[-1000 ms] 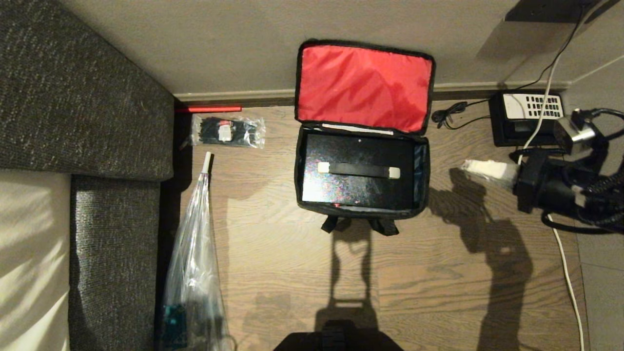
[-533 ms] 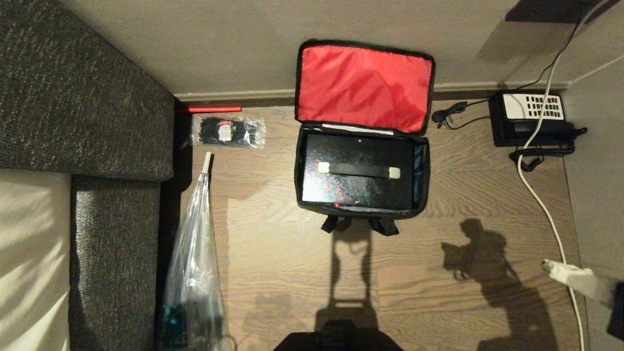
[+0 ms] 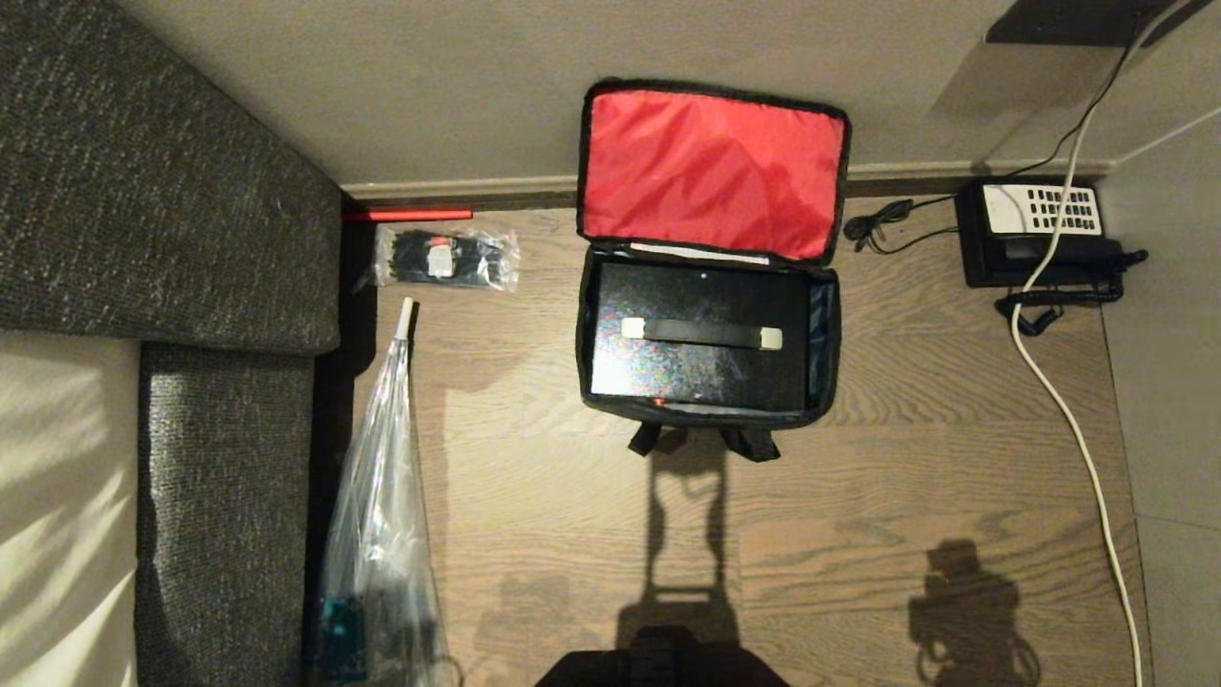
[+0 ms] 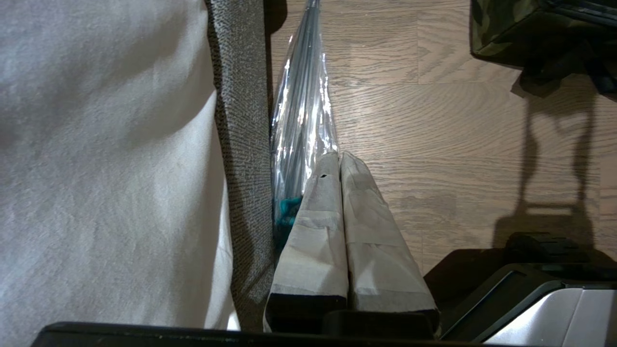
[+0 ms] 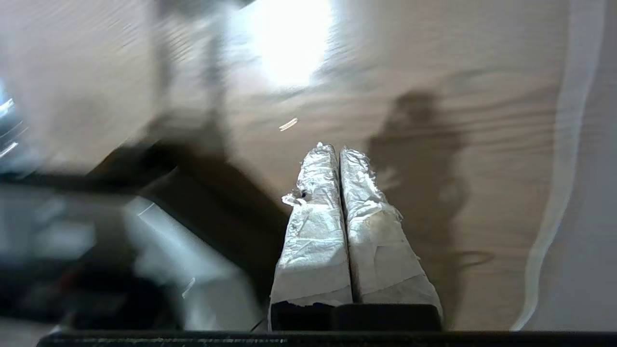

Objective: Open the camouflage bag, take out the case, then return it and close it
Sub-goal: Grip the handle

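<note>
Now the right hand [image 5: 340, 152], pinched shut and empty, has left the head view; the case [image 3: 701, 348] lies inside the bag [image 3: 708, 250], lid unclosed at twelve o'clock.

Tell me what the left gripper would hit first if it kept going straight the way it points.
Probably the clear crinkled plastic umbrella lying along the grey woven sofa edge: the shut left gripper points right beside it, though depth is unclear, so it might meet the wooden floor instead.

White tape-wrapped fingers [image 4: 332, 226] — black bases; crinkled wrapping
</note>
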`<state>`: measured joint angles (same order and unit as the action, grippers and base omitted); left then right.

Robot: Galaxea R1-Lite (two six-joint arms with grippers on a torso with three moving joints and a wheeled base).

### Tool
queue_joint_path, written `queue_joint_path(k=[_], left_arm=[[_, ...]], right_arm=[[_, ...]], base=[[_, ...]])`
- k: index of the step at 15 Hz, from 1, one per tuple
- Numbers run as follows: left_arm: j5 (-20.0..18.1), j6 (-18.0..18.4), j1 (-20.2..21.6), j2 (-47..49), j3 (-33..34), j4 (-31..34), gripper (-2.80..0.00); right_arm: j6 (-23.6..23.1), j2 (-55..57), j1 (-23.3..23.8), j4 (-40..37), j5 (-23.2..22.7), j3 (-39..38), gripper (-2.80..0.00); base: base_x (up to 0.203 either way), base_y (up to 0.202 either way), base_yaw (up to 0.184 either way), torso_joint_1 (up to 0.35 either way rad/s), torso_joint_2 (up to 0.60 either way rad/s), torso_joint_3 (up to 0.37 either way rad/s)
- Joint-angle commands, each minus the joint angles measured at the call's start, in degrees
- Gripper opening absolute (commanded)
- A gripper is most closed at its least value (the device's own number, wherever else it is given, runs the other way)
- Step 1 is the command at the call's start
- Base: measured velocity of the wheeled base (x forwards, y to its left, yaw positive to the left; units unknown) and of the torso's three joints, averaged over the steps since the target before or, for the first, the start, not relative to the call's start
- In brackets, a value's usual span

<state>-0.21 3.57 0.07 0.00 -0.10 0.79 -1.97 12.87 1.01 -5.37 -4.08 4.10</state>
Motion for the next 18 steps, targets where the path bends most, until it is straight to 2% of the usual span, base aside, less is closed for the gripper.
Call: queue_joint_path(k=[1, 3, 18], left_arm=[[0.0, -0.1, 0.0, 0.0, 0.0, 0.0, -2.8], [0.0, 0.0, 0.0, 0.0, 0.0, 0.0, -2.8], [0.0, 0.0, 0.0, 0.0, 0.0, 0.0, -2.8]], right_arm=[[0.3, -10.2, -0.5, 2.8, 3.5, -2.8, -2.8], [3.1, -12.0, -0.9, 7.9, 3.9, -5.1, -2.8], [4.4, -13.2, -0.9, 7.7, 4.3, -4.8, -2.8]], base=[[0.0, 0.0, 0.0, 0.0, 0.0, 0.0], [0.0, 0.0, 0.0, 0.0, 0.0, 0.0], [0.0, 0.0, 0.0, 0.0, 0.0, 0.0]])
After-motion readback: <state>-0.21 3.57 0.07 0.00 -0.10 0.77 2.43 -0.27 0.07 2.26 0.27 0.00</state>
